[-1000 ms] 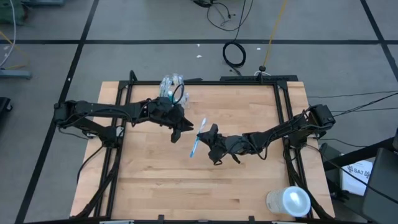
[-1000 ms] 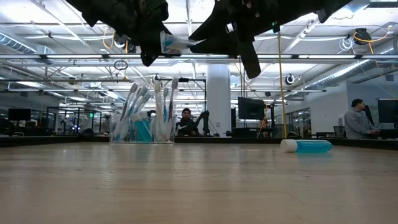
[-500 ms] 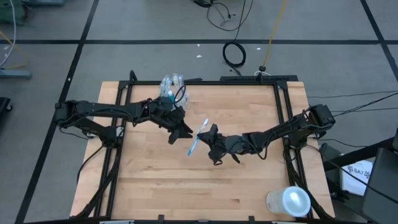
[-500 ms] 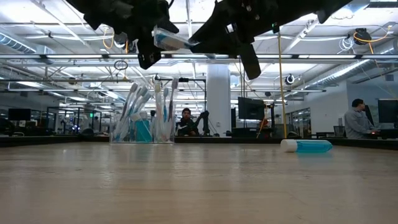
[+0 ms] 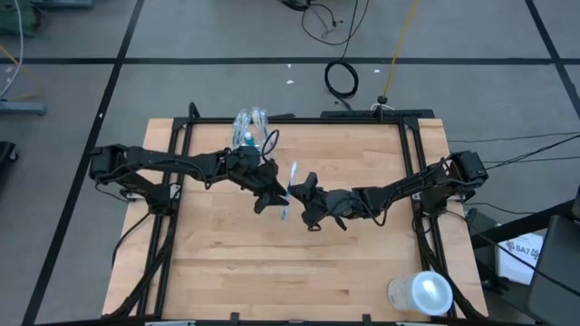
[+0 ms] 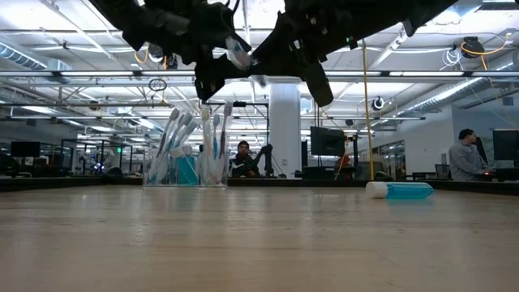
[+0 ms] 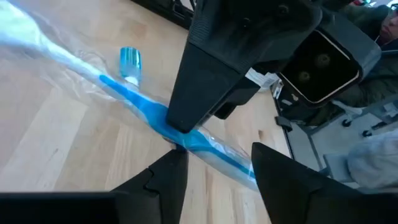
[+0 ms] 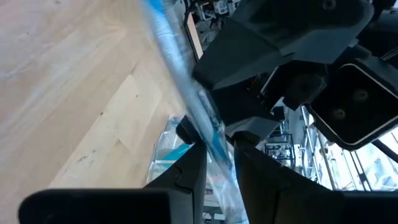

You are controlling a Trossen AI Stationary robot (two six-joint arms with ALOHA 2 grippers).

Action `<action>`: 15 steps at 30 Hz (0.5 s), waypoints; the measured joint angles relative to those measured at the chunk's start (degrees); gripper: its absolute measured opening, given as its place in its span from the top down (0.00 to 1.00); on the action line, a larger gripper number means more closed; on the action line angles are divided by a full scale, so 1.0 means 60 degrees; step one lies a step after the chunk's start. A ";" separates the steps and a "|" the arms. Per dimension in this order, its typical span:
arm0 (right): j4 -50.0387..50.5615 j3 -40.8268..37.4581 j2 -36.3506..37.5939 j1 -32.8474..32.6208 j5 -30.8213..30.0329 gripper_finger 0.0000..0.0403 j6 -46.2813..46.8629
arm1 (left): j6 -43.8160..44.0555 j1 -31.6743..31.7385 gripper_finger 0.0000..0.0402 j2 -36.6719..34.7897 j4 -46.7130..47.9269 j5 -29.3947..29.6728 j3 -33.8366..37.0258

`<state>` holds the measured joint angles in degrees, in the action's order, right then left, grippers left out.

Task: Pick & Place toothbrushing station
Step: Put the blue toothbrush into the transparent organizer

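A blue toothbrush [image 5: 288,192] in a clear wrapper hangs above the table's middle, with my right gripper [image 5: 299,193] shut on it from the right. My left gripper [image 7: 214,168] is open. Its two fingers stand on either side of the brush, right beside the right gripper's fingers; I cannot tell whether they touch it. The clear cup [image 5: 250,127], holding several toothbrushes, stands at the far edge. It also shows in the low view, cup [image 6: 188,158]. A teal toothpaste tube [image 7: 129,62] with a white cap lies on the wood. My right gripper pinches the wrapped toothbrush's blue handle [image 7: 155,117] between its two fingers, about midway along it. The fingers come roughly level from the table's right and lie across the brush. The brush is lifted clear of the table, its ends pointing to the far and near sides.
A large whitish translucent cylinder [image 5: 421,292] stands at the near right corner. The toothpaste tube [image 6: 401,191] also shows on the right in the low view. Black frame rails run along the table's left, far and right sides. Bare wood lies toward the near edge.
My left gripper has moved right toward the toothbrush, rolled, and opened, so its fingers now flank the brush. My right gripper has carried the brush slightly toward the far side. The brush stays lifted clear.
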<state>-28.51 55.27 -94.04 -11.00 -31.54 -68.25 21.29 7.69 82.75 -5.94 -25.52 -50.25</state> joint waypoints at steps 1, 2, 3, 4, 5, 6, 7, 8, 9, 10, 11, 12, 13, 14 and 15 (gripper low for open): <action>0.0000 0.0000 0.0000 0.0007 -0.0022 0.82 -0.0005 | 0.0026 0.0012 0.56 0.0007 -0.0058 0.0000 0.0003; -0.0006 0.0000 0.0000 0.0010 -0.0025 0.82 0.0004 | 0.0068 0.0022 0.58 0.0009 -0.0103 0.0004 0.0009; -0.0027 0.0000 0.0001 0.0011 -0.0030 0.82 0.0004 | 0.0072 0.0046 0.61 0.0009 -0.0144 0.0007 0.0009; -0.0051 0.0000 0.0005 0.0015 -0.0045 0.82 0.0002 | 0.0050 0.0071 0.64 0.0009 -0.0170 0.0015 0.0009; -0.0066 0.0000 0.0007 0.0018 -0.0041 0.82 -0.0019 | 0.0041 0.0093 0.68 0.0009 -0.0167 0.0018 0.0009; -0.0073 0.0000 0.0007 0.0015 -0.0031 0.82 -0.0029 | 0.0053 0.0119 0.72 0.0009 -0.0126 0.0018 0.0009; -0.0073 0.0000 0.0007 0.0014 -0.0024 0.82 -0.0053 | 0.0110 0.0152 0.76 0.0009 -0.0079 0.0012 0.0009; -0.0070 0.0000 0.0007 0.0011 -0.0024 0.82 -0.0076 | 0.0206 0.0186 0.80 0.0009 -0.0040 0.0005 0.0009; -0.0063 0.0000 0.0007 0.0011 -0.0032 0.82 -0.0101 | 0.0320 0.0226 0.84 0.0009 -0.0019 -0.0004 0.0009; -0.0051 0.0000 0.0007 0.0014 -0.0059 0.82 -0.0133 | 0.0389 0.0272 0.88 0.0008 0.0009 -0.0003 0.0009; -0.0028 0.0000 0.0007 0.0014 -0.0101 0.82 -0.0138 | 0.0398 0.0319 0.91 0.0005 0.0060 0.0000 0.0009; 0.0016 -0.0006 0.0007 0.0014 -0.0125 0.82 -0.0133 | 0.0374 0.0366 0.95 0.0005 0.0130 0.0000 0.0009; 0.0070 -0.0017 0.0006 0.0015 -0.0129 0.82 -0.0097 | 0.0280 0.0406 0.97 0.0005 0.0175 0.0013 0.0009; 0.0025 -0.0018 -0.0005 0.0018 -0.0102 0.82 -0.0079 | 0.0228 0.0444 0.99 0.0003 0.0109 0.0040 0.0003; 0.0007 -0.0018 -0.0015 0.0018 -0.0068 0.82 -0.0074 | 0.0161 0.0472 0.99 -0.0004 0.0137 0.0113 -0.0001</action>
<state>-28.47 55.16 -94.13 -10.90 -31.95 -68.70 22.26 10.52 82.73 -5.12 -24.84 -50.26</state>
